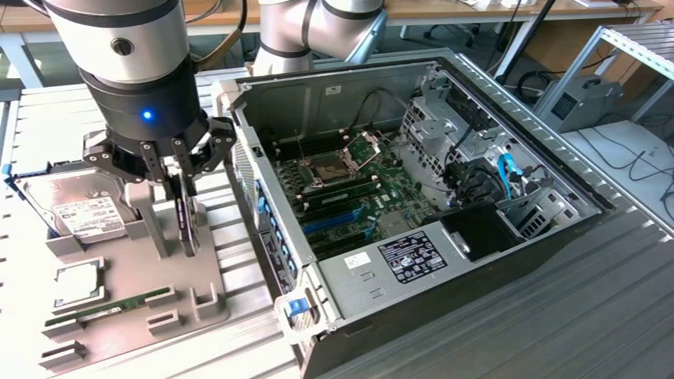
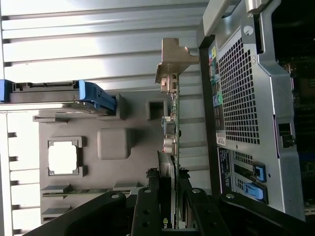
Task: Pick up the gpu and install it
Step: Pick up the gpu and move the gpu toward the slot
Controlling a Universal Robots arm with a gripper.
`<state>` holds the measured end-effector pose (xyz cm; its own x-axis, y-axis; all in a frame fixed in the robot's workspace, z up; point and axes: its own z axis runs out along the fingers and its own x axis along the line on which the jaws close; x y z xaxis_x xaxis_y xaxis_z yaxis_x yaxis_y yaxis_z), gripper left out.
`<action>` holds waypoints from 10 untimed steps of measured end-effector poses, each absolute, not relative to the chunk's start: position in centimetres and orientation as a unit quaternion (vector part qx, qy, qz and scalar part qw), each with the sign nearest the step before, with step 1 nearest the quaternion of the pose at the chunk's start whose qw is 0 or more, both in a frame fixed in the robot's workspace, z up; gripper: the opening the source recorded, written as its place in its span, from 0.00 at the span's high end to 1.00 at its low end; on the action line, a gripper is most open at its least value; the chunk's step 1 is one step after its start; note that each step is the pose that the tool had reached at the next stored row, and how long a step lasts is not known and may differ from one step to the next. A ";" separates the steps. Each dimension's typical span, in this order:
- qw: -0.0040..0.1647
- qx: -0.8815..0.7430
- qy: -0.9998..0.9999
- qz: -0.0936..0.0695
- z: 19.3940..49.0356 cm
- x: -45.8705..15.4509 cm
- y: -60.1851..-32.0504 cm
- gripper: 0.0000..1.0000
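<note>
Black gpu (image 1: 189, 225), standing upright on its long edge with my hand (image 1: 185, 189) on top of it. I read the hand as closed on the card, one finger against each face. In the exterior view the card's lower edge is down at the grey holder tray (image 1: 169, 292). I cannot tell whether it has cleared its slot.

The exterior view gives me the layout:
- The tray lies on the ribbed metal counter (image 1: 589, 316), just beside the open computer case (image 1: 316, 260), on the exterior view's left of it.
- The hard drive (image 1: 79, 207) sits at the tray's far corner.
- The square processor chip (image 1: 76, 286) is nearer the camera.
- The green memory stick (image 1: 110, 308) stands on its long edge beside the chip.
- Looking down into the case, I get the motherboard (image 1: 368, 197) and its processor socket (image 1: 335, 167).

The wrist view gives me the grip up close:
- The gpu (image 2: 173, 125) is edge-on and runs straight out from the hand (image 2: 170, 211).
- The dark fingers (image 2: 147, 206) sit tight on either side of the card.
- The silver bracket (image 2: 172, 59) is at the end of the card away from the hand.
- The hard drive (image 2: 64, 96) shows a blue carrier.
- The case (image 2: 241, 98) shows its perforated rear panel close alongside the card.
</note>
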<state>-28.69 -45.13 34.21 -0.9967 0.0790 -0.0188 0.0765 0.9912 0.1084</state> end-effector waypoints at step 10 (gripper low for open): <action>0.012 0.039 0.998 0.055 34.4 -28.7 -45.1 0.74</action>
<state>-28.69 -45.12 34.43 -0.9967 0.0791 -0.0187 0.0765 0.9909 0.1106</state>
